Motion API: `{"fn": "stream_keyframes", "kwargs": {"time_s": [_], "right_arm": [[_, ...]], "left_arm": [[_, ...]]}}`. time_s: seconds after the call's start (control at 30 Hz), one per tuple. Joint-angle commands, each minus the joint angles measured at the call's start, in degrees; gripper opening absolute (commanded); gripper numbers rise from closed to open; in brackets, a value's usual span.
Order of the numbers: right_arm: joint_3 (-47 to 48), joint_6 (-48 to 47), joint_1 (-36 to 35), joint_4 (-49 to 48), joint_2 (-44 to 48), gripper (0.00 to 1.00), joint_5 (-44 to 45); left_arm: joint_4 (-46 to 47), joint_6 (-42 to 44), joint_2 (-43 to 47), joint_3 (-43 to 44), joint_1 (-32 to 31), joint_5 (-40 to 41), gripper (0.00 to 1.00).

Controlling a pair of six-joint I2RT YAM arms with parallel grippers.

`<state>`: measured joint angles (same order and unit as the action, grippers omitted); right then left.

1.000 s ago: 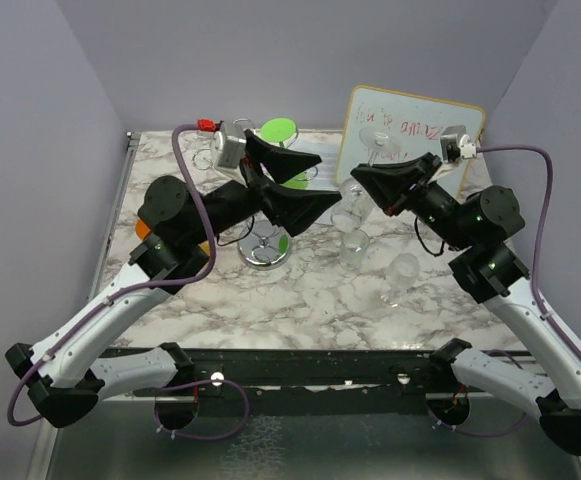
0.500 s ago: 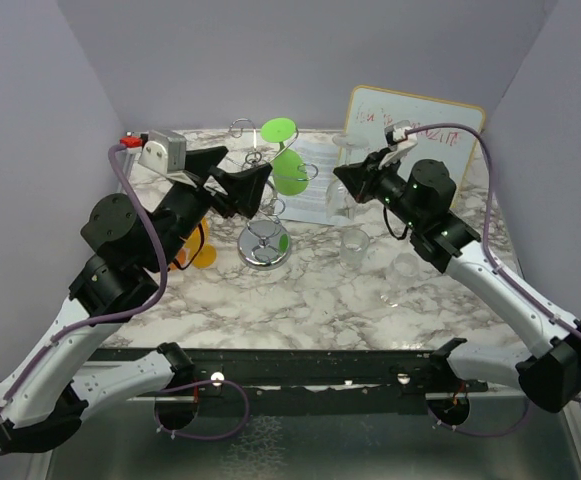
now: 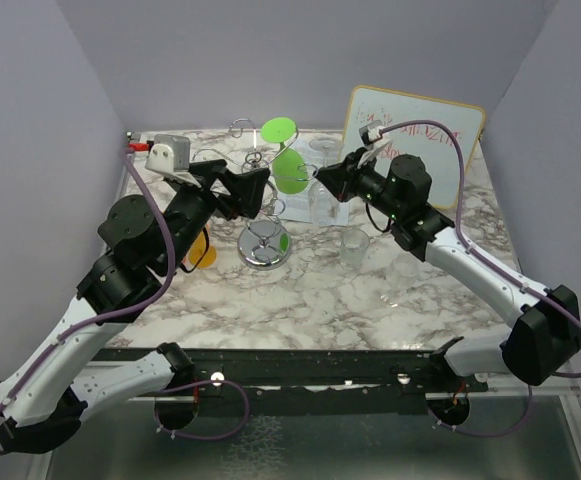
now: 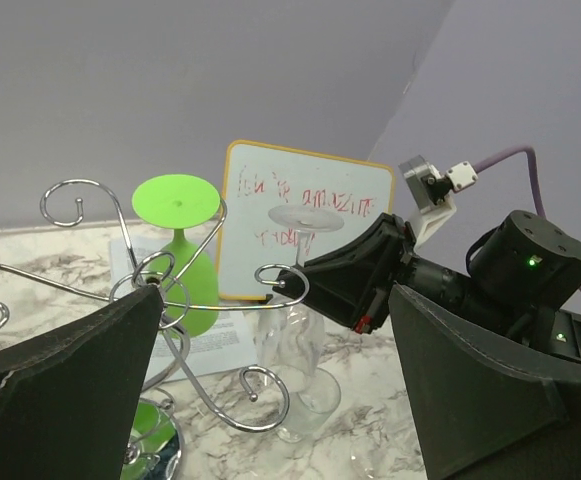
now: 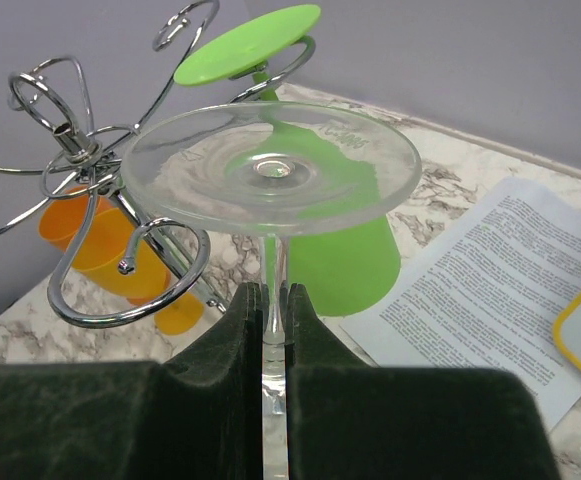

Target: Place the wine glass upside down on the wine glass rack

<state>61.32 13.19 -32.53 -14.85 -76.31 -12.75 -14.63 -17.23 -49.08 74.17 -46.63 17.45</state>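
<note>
Clear wine glass (image 5: 270, 170) upside down in the middle of the frame, stem pinched by the right gripper (image 5: 270, 300), just beside a loop of the wine glass rack (image 5: 77, 152), left gripper (image 4: 275, 300) wide open, holding nothing

whiteboard scrawl (image 4: 310, 205), printed sheet (image 5: 490, 290) (both illegible)

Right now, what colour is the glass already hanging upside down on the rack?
The hanging glass is bright green, shown best in the right wrist view.
</note>
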Motion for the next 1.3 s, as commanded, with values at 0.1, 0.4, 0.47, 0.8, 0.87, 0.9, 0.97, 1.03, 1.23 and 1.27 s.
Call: {"fn": "stream_keyframes", "kwargs": {"time_s": [0.1, 0.4, 0.47, 0.8, 0.87, 0.9, 0.97, 1.03, 1.23, 1.27], "right_arm": [[-0.9, -1.7, 0.2, -9.6, -2.0, 0.01, -7.2], [0.2, -1.6, 0.3, -13.9, -6.1, 0.01, -14.6], [0.8, -1.6, 0.3, -13.8, -6.8, 0.01, -15.1], [-0.4, -1.6, 0.3, -16.6, -7.3, 0.01, -23.6], [-0.1, -1.3, 0.3, -16.7, -7.5, 0.01, -25.4], [0.1, -1.2, 0.2, -16.5, -7.5, 0.01, -25.9], [0.4, -1.2, 0.3, -15.8, -7.8, 0.01, -26.7], [0.2, -1.1, 0.3, -15.7, -7.8, 0.01, -27.0], [-0.1, -0.7, 0.3, -14.7, -8.0, 0.01, -28.1], [-0.3, -0.6, 0.2, -14.8, -8.0, 0.01, -28.3]], "left_arm": [[0.9, -2.1, -2.1, -1.1, -0.2, -2.9, 0.96], [1.6, -3.2, -3.5, -0.8, -0.2, -3.3, 0.96], [1.6, -3.0, -4.0, -0.6, -0.2, -3.3, 0.96], [1.3, -3.4, -5.0, -1.3, -0.2, -3.3, 0.96], [1.2, -3.7, -5.0, -1.4, -0.1, -2.9, 0.96], [1.1, -3.8, -5.1, -1.2, -0.2, -2.6, 0.96], [1.0, -4.0, -5.3, -1.1, -0.2, -2.4, 0.96], [1.0, -4.1, -5.5, -0.9, -0.2, -2.5, 0.96], [0.5, -4.4, -6.3, -1.0, -0.2, -2.8, 0.96], [0.5, -4.5, -6.3, -1.0, -0.2, -2.8, 0.96]]}}
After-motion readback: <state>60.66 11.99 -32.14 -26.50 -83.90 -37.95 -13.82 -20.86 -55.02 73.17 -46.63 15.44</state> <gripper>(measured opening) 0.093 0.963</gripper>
